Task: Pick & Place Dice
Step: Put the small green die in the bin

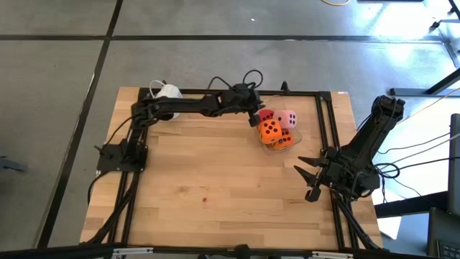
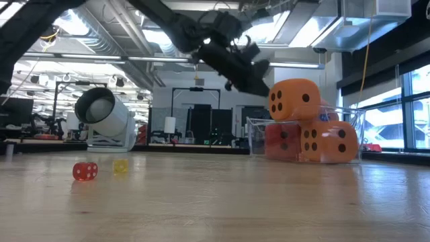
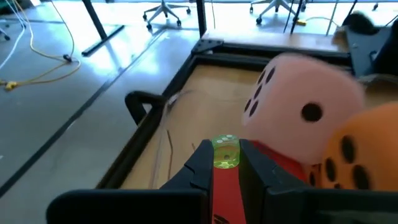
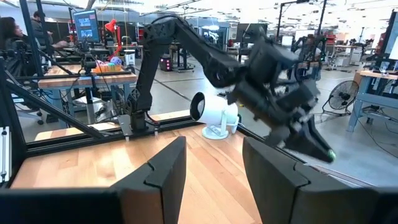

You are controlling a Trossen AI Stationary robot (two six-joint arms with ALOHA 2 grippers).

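Observation:
A clear box [image 1: 296, 137] at the table's far right holds soft dice: a pink one [image 1: 288, 119], a red one [image 1: 267, 114] and two orange ones [image 1: 270, 130] [image 2: 293, 99], stacked on each other. My left gripper [image 1: 256, 119] reaches from the left to the box's left side and is shut on a tiny green see-through die [image 3: 226, 152]. It hangs close in front of the pink die [image 3: 298, 102]. My right gripper [image 1: 307, 180] waits open at the table's right edge. My left gripper pinches the tiny green die [image 3: 226, 154] between its two fingers, at their free ends. The fingers come from the table's left, slanting a little downward. The die is lifted clear of the table, next to the soft dice.
A white cylindrical object [image 1: 167, 92] stands at the far left corner. A tiny red die [image 2: 84, 171] and a tiny yellow one [image 2: 120, 166] lie on the bare wood mid-table. A black frame [image 1: 327, 129] runs along the table's edges.

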